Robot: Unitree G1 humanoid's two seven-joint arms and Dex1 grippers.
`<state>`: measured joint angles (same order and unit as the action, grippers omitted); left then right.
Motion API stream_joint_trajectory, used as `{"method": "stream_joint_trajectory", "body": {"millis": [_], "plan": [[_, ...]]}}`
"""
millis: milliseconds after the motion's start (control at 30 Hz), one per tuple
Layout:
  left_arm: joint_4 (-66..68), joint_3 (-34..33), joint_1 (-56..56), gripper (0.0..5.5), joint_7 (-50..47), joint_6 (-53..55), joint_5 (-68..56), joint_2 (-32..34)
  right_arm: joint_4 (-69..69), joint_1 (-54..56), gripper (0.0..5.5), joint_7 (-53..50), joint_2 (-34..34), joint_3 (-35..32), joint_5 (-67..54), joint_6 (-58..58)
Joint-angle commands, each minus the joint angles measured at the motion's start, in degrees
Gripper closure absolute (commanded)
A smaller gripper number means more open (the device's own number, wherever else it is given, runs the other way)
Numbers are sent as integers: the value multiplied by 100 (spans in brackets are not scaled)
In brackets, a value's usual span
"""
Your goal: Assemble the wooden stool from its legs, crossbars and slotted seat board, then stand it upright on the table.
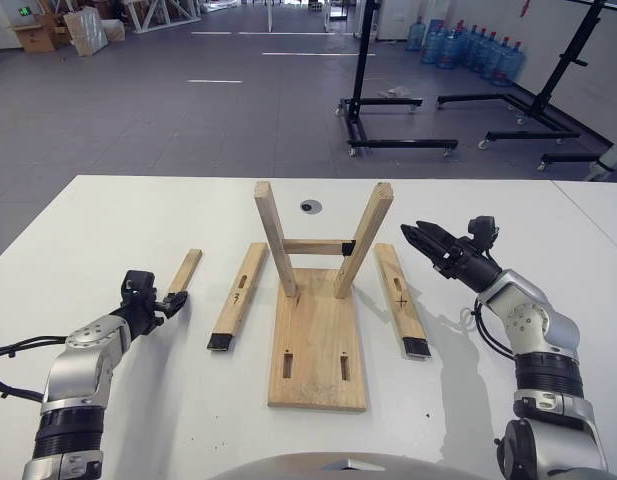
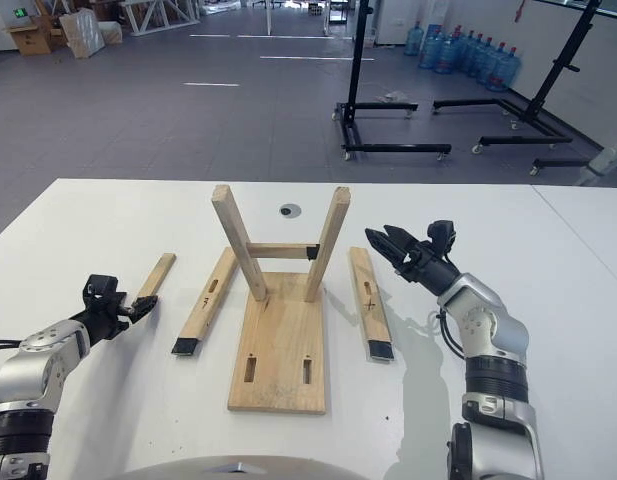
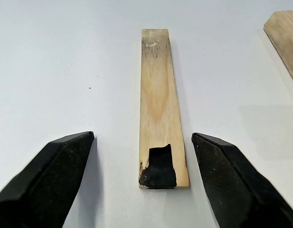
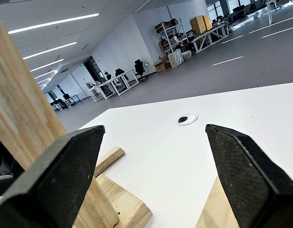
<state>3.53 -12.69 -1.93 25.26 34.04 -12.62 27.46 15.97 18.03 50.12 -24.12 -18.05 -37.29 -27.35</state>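
Two legs (image 1: pixel 275 238) stand joined on the seat board (image 1: pixel 318 345) in the middle. Our left gripper (image 1: pixel 174 299), lower left, is part open over a short crossbar (image 1: pixel 186 270). Our right gripper (image 1: pixel 416 236), middle right, is spread wide.

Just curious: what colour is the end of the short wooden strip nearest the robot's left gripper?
Black, on the pale short strip; clearest in the left wrist view.

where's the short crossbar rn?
Head views: short crossbar lies flat on the robot's left, beside the left loose leg, its black end by the open left gripper.
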Motion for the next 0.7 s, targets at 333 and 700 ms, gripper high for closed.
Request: {"method": "stream_joint_trajectory", "body": {"millis": [333, 700], "plan": [[811, 234, 149, 291, 16, -553, 207, 58, -95, 83, 155, -8, 2, 10, -55, -50], [800, 383, 316, 424, 264, -1117, 248, 186, -69, 128, 155, 104, -42, -34, -115, -64]]}}
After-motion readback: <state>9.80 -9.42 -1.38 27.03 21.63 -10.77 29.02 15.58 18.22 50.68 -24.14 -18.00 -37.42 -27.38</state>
